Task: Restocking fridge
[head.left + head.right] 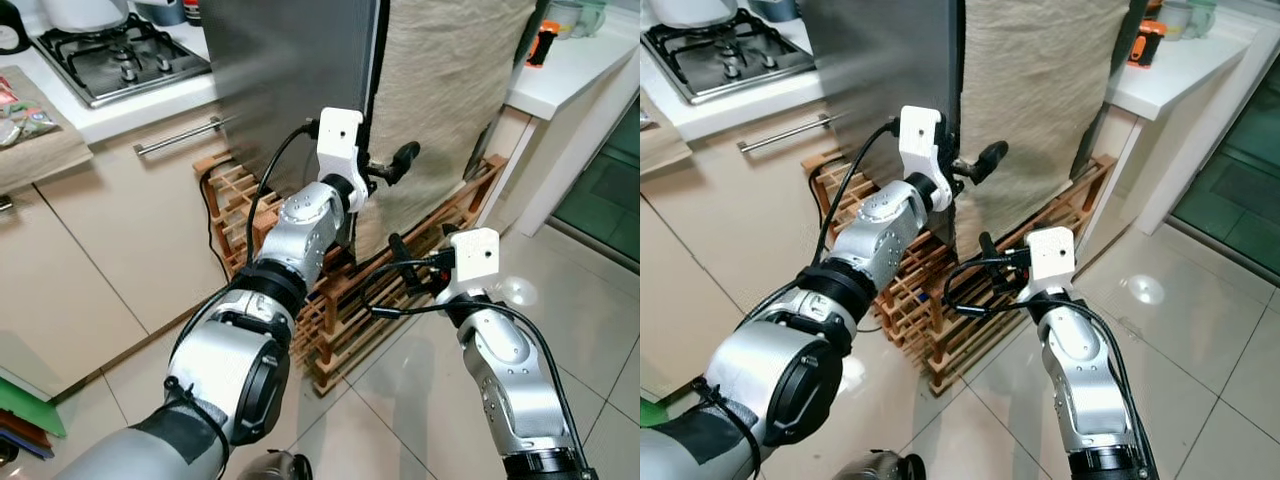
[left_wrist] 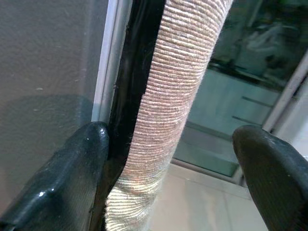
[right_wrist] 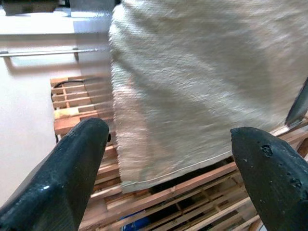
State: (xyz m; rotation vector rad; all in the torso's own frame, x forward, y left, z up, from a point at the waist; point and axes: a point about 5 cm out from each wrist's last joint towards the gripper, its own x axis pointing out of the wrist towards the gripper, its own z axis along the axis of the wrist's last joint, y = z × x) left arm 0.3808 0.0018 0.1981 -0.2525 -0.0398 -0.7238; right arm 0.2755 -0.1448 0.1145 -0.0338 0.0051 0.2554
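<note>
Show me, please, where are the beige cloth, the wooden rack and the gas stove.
beige cloth (image 1: 445, 110): left eye view, middle of its hanging front.
wooden rack (image 1: 340, 325): left eye view, slats near its front corner.
gas stove (image 1: 115, 55): left eye view, black grate over the burners.

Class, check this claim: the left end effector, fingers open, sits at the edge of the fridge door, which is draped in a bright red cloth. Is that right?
Not quite. The cloth is beige, not red, as the left eye view shows. The rest holds: the left end effector is open at the edge of the fridge door.
</note>
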